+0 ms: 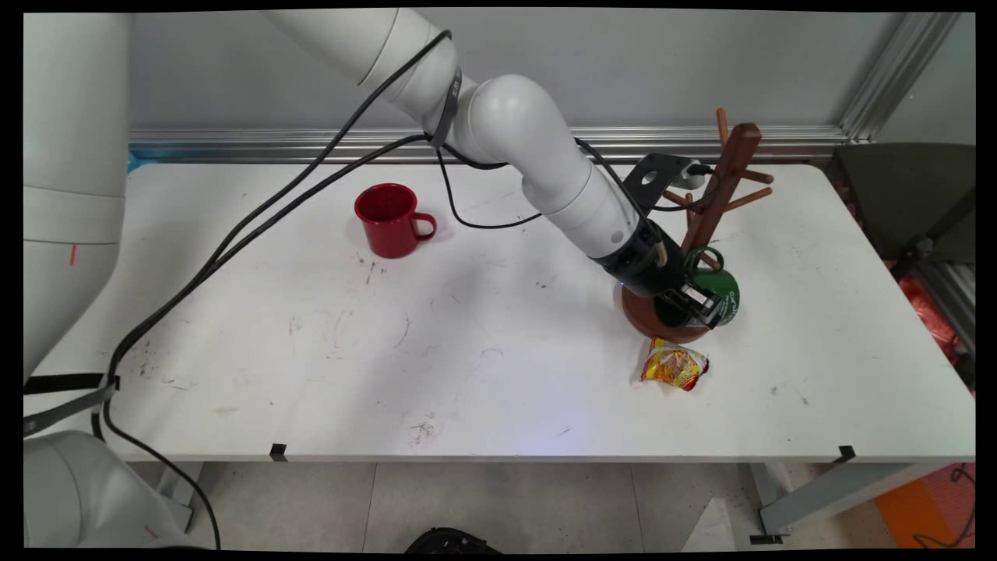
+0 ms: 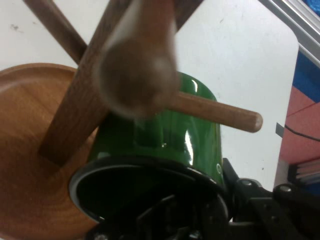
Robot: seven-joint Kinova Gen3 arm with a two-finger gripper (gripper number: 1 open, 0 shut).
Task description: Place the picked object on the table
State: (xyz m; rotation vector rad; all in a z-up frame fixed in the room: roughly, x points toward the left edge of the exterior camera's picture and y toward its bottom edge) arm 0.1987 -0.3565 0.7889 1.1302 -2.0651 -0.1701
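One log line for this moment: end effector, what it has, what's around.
end effector: shut on green mug | mug at wooden mug tree, handle on low peg | snack packet in front | red mug far left

White rounded arm links [image 1: 537, 148], glossy; black cables [image 1: 257, 218] strapped alongside; black wrist section; black hand [image 1: 693, 305] with metal linkage; small red mark, left link.

Blurred peg [image 2: 137, 75] up close; green mug's [image 2: 165, 140] handle hidden.
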